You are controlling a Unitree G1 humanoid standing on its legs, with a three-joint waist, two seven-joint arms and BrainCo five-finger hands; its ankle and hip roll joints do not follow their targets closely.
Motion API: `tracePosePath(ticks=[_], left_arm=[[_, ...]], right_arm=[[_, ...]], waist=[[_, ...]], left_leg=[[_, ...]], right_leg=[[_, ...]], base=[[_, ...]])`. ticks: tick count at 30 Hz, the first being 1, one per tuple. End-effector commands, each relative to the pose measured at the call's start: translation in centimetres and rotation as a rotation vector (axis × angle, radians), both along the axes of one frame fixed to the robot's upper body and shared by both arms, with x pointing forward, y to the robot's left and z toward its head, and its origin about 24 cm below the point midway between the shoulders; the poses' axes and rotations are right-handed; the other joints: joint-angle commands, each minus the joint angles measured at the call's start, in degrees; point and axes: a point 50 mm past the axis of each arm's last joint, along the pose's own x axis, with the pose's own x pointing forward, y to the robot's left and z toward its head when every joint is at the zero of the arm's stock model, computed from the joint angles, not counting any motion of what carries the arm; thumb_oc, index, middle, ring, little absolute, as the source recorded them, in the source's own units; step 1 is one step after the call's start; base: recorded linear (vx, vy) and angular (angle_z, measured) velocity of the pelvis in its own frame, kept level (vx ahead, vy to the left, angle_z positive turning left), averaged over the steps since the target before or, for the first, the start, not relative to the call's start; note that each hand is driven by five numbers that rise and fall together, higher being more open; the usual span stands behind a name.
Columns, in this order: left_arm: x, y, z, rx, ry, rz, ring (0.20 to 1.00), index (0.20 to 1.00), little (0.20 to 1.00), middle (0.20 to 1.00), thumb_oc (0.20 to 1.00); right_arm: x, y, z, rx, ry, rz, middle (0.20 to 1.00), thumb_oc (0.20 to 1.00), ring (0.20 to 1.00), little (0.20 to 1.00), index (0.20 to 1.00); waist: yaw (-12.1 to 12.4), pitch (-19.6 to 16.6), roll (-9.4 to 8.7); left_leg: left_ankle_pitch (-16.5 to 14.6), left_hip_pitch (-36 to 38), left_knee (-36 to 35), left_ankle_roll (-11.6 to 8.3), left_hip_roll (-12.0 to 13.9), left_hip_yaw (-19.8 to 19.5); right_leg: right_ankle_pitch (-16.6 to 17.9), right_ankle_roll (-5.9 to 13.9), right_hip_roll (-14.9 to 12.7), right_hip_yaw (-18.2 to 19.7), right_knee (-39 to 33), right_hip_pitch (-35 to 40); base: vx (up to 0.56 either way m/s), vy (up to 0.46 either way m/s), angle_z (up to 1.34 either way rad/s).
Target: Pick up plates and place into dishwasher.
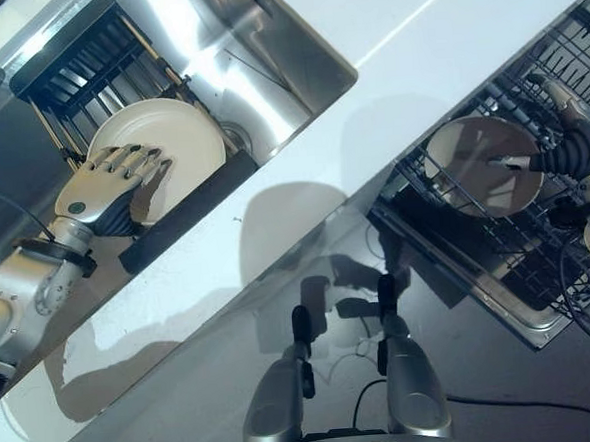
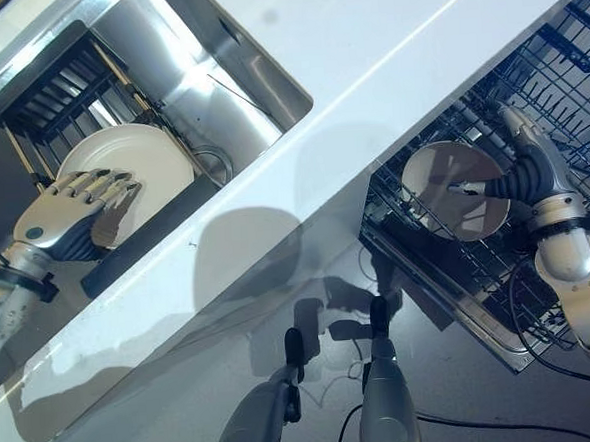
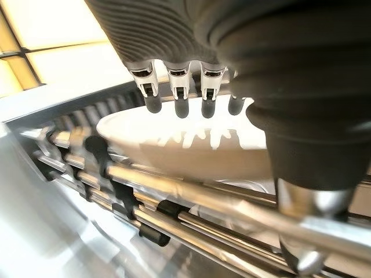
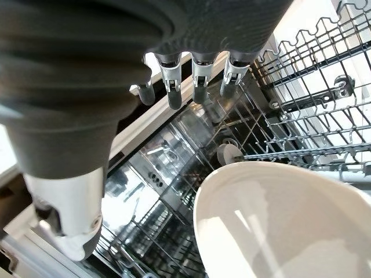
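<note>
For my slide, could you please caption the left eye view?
Left hand reaches over a white plate in the sink rack; right hand rests by another plate in the dishwasher rack.

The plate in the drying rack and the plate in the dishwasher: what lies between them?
In the left eye view, a white countertop lies between the rack plate and the dishwasher plate.

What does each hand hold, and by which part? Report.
Nothing is gripped. Left hand, open, reaches over the sink-rack plate; right hand, open, beside the dishwasher plate.
</note>
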Motion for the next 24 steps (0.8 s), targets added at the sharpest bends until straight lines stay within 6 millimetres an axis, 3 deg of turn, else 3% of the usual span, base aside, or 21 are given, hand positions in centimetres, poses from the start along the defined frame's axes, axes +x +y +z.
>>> tracePosePath(ticks=[1, 5, 16, 17, 18, 19, 24], left_arm=[[-1.4, 0.7, -3.9, 0.109, -0.014, 0.026, 1.0, 1.0, 1.0, 1.0, 1.0], [-2.4, 0.5, -7.2, 0.077, -0.039, 0.071, 1.0, 1.0, 1.0, 1.0, 1.0], [-1.2, -0.2, -8.6, -0.039, -0.129, 0.137, 1.0, 1.0, 1.0, 1.0, 1.0], [-1.2, -0.3, -8.7, -0.041, -0.128, 0.136, 0.605, 0.605, 0.605, 0.605, 0.605], [-1.2, -0.3, -8.7, -0.049, -0.128, 0.142, 0.363, 0.363, 0.363, 0.363, 0.363], [-1.2, -0.3, -8.8, -0.061, -0.126, 0.154, 0.2, 0.2, 0.2, 0.2, 0.2], [-1.2, -0.1, -8.9, -0.096, -0.132, 0.175, 0.2, 0.2, 0.2, 0.2, 0.2]], right_arm=[[-0.2, 1.0, 1.1, -0.015, -0.11, 0.019, 1.0, 1.0, 1.0, 1.0, 1.0], [-0.2, 1.3, 0.3, -0.009, -0.116, 0.014, 1.0, 1.0, 1.0, 1.0, 1.0], [0.3, 2.8, -0.6, 0.006, -0.115, 0.035, 1.0, 1.0, 1.0, 1.0, 1.0], [0.3, 2.8, -0.6, 0.006, -0.116, 0.032, 1.0, 1.0, 1.0, 1.0, 1.0], [0.2, 2.7, -0.6, 0.005, -0.115, 0.03, 1.0, 1.0, 1.0, 1.0, 1.0], [0.2, 2.7, -0.7, 0.005, -0.113, 0.029, 1.0, 1.0, 1.0, 1.0, 1.0], [0.2, 2.8, -0.8, 0.002, -0.104, 0.037, 1.0, 1.0, 1.0, 1.0, 1.0]], waist=[[2.17, -1.56, -2.96], [2.41, -1.59, -3.45], [2.35, -1.56, -4.46], [2.37, -1.56, -4.46], [2.31, -1.6, -4.43], [2.26, -1.73, -4.43], [2.0, -2.27, -4.39]], left_leg=[[4.24, -6.71, 1.26, 1.97, -0.43, -1.3], [4.23, -6.16, 0.53, 2.19, -0.09, -1.49], [4.43, -6.1, 0.45, 2.35, -0.04, -1.86], [4.43, -6.07, 0.49, 2.35, -0.07, -1.91], [4.46, -6.09, 0.54, 2.35, -0.08, -1.94], [4.43, -6.07, 0.54, 2.36, -0.08, -1.94], [4.3, -5.66, 0.44, 2.36, -0.16, -1.74]], right_leg=[[-9.99, 2.94, -0.91, 0.69, 12.7, -0.69], [-9.98, 2.78, -0.17, 1.2, 12.38, -0.42], [-9.97, 2.75, 0.14, 1.14, 13.12, -0.85], [-9.92, 2.71, 0.14, 1.13, 13.17, -0.88], [-9.9, 2.69, 0.15, 1.15, 13.29, -0.96], [-9.91, 2.71, 0.13, 1.22, 13.32, -0.97], [-10.07, 2.67, 0.04, 1.37, 13.43, -0.85]], base=[[0.0, 0.0, 0.0], [0.0, -0.003, -0.01], [0.0, -0.004, -0.03], [0.0, 0.0, 0.0], [0.0, 0.0, 0.0], [0.0, 0.0, 0.0], [0.0, 0.019, 0.0]])
